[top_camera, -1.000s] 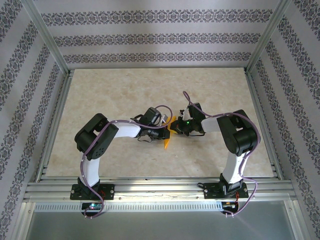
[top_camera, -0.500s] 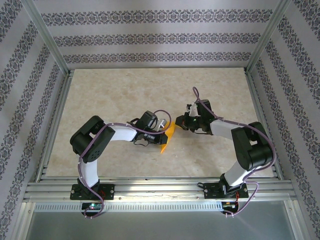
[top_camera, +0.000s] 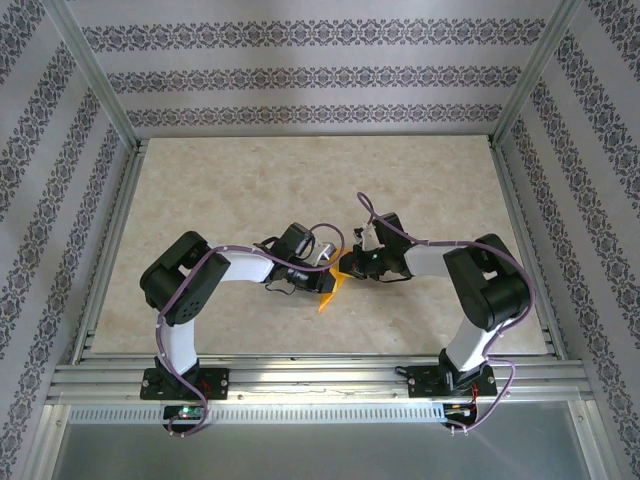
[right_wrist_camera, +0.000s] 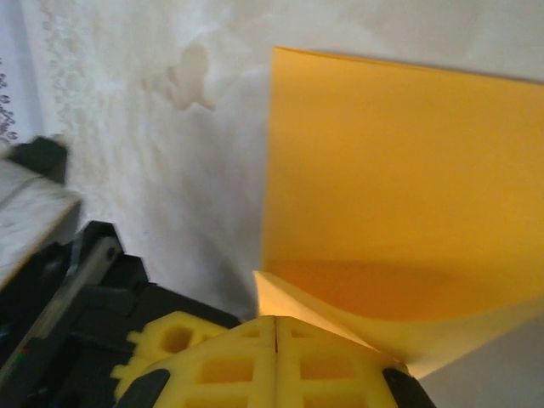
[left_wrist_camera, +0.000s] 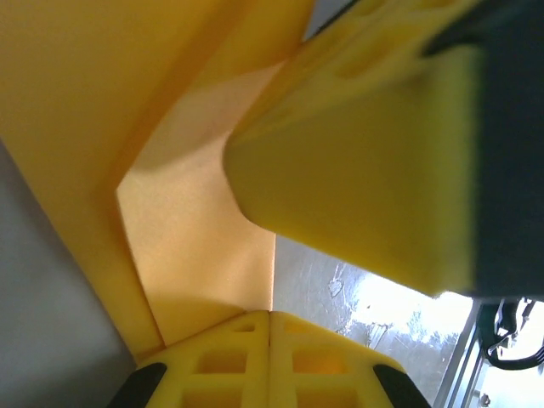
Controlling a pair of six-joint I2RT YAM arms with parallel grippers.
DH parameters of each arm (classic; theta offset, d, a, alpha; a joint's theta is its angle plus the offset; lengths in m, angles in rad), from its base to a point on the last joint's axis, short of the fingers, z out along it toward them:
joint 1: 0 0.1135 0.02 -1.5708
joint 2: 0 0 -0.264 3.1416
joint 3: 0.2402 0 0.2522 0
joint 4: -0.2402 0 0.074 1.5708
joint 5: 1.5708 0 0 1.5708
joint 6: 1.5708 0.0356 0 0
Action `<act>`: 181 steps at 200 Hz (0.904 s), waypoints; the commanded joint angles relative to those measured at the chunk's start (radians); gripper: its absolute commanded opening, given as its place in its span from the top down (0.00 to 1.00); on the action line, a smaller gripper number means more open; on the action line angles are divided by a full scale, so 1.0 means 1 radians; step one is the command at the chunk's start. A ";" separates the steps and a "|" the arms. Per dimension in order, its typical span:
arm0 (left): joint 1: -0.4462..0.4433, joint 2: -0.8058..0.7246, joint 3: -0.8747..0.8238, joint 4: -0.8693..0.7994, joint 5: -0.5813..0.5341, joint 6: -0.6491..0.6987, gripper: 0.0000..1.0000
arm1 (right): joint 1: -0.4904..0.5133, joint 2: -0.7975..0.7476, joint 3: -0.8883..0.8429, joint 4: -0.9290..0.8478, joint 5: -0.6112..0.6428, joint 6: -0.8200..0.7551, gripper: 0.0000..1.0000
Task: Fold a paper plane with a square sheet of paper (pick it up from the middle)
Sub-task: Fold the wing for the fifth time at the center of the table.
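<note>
Swinging back in, the right gripper (right_wrist_camera: 274,323) is rejoining the left gripper (left_wrist_camera: 270,321) at mid-table; both jaws are pinching shut on the paper (top_camera: 333,287), so the fold is tightening, the plane not yet formed
</note>
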 commanded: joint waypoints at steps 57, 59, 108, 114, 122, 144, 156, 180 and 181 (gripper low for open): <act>-0.005 0.047 -0.046 -0.213 -0.026 0.068 1.00 | -0.071 0.079 0.046 0.017 0.135 -0.020 1.00; -0.005 0.046 -0.046 -0.214 -0.026 0.068 1.00 | -0.074 0.083 0.048 0.019 0.137 -0.018 1.00; -0.005 0.042 -0.064 -0.213 -0.032 0.072 1.00 | -0.129 0.110 0.065 0.029 0.165 -0.002 1.00; -0.005 0.042 -0.066 -0.211 -0.034 0.071 1.00 | -0.136 0.111 0.064 0.034 0.163 0.001 0.99; -0.005 0.042 -0.067 -0.212 -0.034 0.070 1.00 | -0.144 0.110 0.065 0.041 0.159 0.005 0.99; -0.005 0.042 -0.070 -0.209 -0.034 0.069 1.00 | -0.165 0.118 0.074 0.052 0.142 0.013 0.98; -0.005 0.041 -0.071 -0.208 -0.035 0.069 1.00 | -0.179 0.121 0.073 0.055 0.143 0.020 0.98; -0.005 0.038 -0.071 -0.204 -0.037 0.066 1.00 | -0.203 0.120 0.073 0.076 0.139 0.037 0.97; -0.005 0.038 -0.071 -0.204 -0.037 0.066 1.00 | -0.204 0.119 0.073 0.076 0.138 0.037 0.97</act>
